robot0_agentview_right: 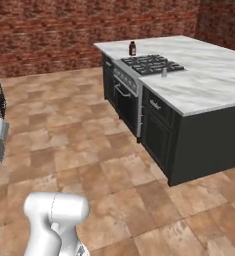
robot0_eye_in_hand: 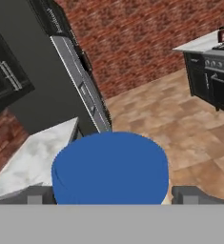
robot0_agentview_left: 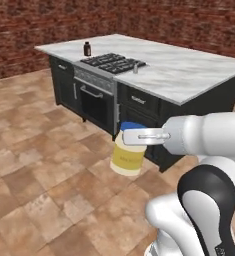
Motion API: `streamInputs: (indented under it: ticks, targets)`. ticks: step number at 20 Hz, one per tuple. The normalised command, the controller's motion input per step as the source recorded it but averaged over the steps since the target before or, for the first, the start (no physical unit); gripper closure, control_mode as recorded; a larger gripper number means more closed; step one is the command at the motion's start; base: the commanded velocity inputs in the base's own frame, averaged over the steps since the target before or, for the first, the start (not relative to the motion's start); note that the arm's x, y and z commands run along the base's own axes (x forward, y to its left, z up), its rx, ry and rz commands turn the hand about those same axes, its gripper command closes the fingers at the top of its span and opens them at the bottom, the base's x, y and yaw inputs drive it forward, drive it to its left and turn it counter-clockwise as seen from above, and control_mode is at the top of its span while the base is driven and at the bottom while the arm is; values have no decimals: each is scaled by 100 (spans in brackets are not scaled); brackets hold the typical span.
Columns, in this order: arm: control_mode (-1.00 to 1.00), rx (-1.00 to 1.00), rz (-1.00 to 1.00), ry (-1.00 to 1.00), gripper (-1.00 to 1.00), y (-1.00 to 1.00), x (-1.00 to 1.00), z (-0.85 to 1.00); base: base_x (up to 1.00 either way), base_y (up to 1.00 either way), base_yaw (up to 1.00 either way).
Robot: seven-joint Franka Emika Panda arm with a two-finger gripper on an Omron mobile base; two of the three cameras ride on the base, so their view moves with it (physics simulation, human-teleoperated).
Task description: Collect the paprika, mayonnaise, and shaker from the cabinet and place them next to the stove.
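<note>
Pale-yellow mayonnaise (robot0_agentview_left: 126, 156), blue lid uppermost, hangs clamped between the fingers of the gripper (robot0_agentview_left: 130, 136) above the tiled floor, well short of the island. In the hand view the lid sits squarely between the two finger tips (robot0_eye_in_hand: 36, 195), which press its sides. The paprika (robot0_agentview_left: 87, 48) stands on the marble counter (robot0_agentview_left: 189, 70) on the stove's far side; the shaker (robot0_agentview_left: 135, 68) stands just beside the near corner of the stove (robot0_agentview_left: 111, 62). Two of the three items thus appear delivered, and the jar is judged to be in transit.

For a clean finish, the jar is best kept upright and level while the base closes on the island, raised above counter height before crossing the edge, and lowered onto bare marble near the grates, apart from the shaker so it is not toppled.

Count: one jar, one bottle, one shaker, one stove, one arm.
</note>
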Motion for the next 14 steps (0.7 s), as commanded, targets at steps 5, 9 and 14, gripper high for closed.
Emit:
streamInputs:
  ticks: [5, 9, 14]
  targets:
    - [100, 0, 0, 0, 100, 0, 0, 0, 100, 27, -41]
    - [100, 0, 0, 0, 100, 0, 0, 0, 100, 29, -41]
    - [100, 0, 0, 0, 100, 0, 0, 0, 100, 29, -40]
